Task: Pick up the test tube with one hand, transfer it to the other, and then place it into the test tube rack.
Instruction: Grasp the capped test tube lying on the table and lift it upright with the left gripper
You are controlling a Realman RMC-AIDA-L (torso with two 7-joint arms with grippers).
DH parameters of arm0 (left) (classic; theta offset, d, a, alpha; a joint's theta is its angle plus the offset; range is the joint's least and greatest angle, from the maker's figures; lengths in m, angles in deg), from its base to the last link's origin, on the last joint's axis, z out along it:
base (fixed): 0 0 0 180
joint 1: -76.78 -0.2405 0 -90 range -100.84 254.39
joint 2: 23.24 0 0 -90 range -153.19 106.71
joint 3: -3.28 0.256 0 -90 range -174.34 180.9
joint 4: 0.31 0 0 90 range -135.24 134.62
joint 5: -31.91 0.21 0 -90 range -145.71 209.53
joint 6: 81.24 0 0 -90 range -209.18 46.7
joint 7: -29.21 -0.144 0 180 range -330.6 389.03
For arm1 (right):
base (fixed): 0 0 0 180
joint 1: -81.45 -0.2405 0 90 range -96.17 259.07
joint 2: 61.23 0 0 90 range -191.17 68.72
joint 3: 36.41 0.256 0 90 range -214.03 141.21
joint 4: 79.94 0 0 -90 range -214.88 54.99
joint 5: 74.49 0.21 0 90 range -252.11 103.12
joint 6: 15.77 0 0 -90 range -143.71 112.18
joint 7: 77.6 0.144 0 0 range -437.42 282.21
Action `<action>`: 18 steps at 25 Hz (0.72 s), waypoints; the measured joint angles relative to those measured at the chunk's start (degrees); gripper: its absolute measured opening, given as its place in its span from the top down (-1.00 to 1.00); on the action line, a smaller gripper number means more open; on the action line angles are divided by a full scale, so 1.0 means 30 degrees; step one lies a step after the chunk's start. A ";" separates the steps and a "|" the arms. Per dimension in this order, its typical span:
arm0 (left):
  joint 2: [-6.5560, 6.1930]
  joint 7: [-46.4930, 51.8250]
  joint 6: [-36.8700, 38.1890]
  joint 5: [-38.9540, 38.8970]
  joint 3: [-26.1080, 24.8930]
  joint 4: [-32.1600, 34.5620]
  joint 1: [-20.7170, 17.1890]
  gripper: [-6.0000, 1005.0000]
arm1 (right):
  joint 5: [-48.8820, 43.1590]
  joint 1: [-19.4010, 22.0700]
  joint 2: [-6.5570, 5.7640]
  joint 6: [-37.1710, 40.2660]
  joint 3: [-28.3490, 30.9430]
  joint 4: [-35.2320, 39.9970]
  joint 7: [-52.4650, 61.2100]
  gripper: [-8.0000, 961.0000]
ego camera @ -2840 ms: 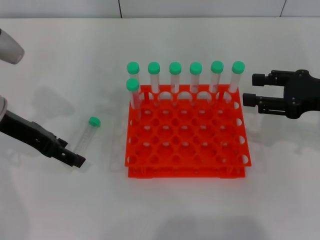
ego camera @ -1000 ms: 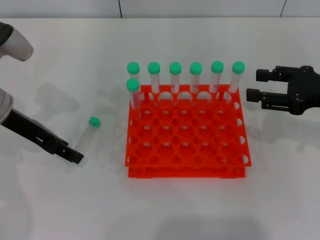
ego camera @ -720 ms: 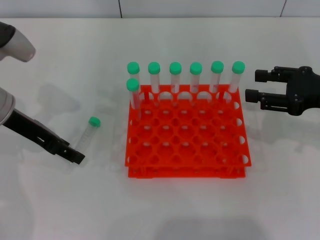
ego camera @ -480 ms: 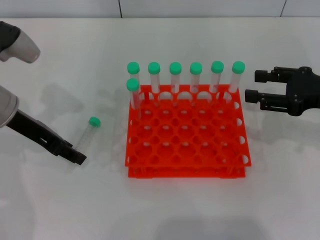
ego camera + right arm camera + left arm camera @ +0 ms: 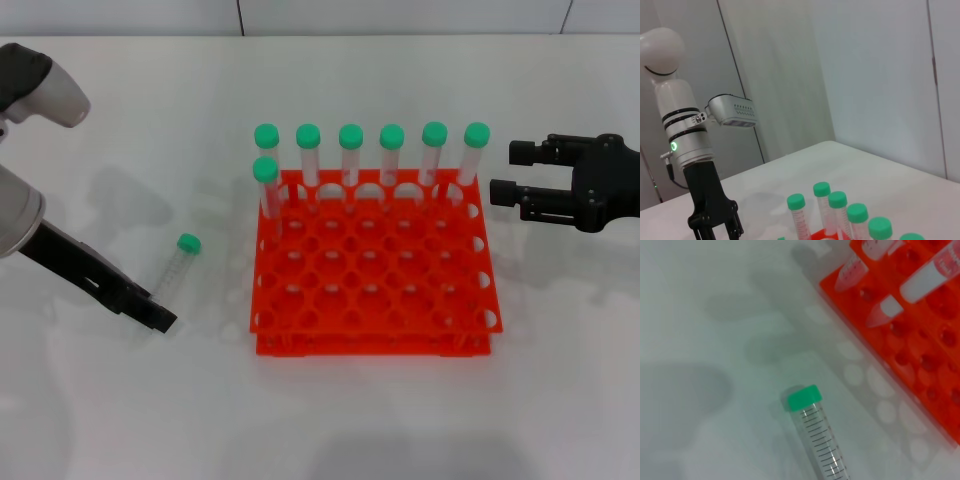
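Observation:
The loose test tube (image 5: 176, 266), clear with a green cap, lies on the white table left of the orange-red rack (image 5: 375, 345). My left gripper (image 5: 160, 319) hangs low right over the tube's tapered end, not touching it, and its fingers look spread. The left wrist view shows the tube (image 5: 816, 442) lying close below, with the rack's corner (image 5: 920, 365) beside it. My right gripper (image 5: 504, 171) is open and empty, hovering right of the rack's back right corner. The right wrist view shows the left gripper (image 5: 715, 227) on its arm with the green ring.
Several identical green-capped tubes (image 5: 350, 150) stand in the rack's back row, and one more (image 5: 266, 185) stands in the second row at the left. They also show in the right wrist view (image 5: 838, 207). A wall runs behind the table.
The left arm has swung slightly right, bringing its gripper a little closer to the tube's tapered end. The right gripper shifted a little early on, then held. The tube has not moved.

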 joint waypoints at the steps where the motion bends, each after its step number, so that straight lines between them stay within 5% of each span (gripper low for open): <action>1: -0.0001 0.0002 0.0000 0.0000 0.0005 -0.0013 0.0015 -0.12 | 0.0000 0.0000 0.0000 -0.0002 -0.0001 -0.0001 -0.0004 -0.33; 18: -0.0119 0.0116 -0.0058 0.0016 -0.0010 -0.0233 0.0136 0.02 | 0.0001 0.0000 -0.0002 -0.0018 0.0265 -0.0029 -0.0135 -0.34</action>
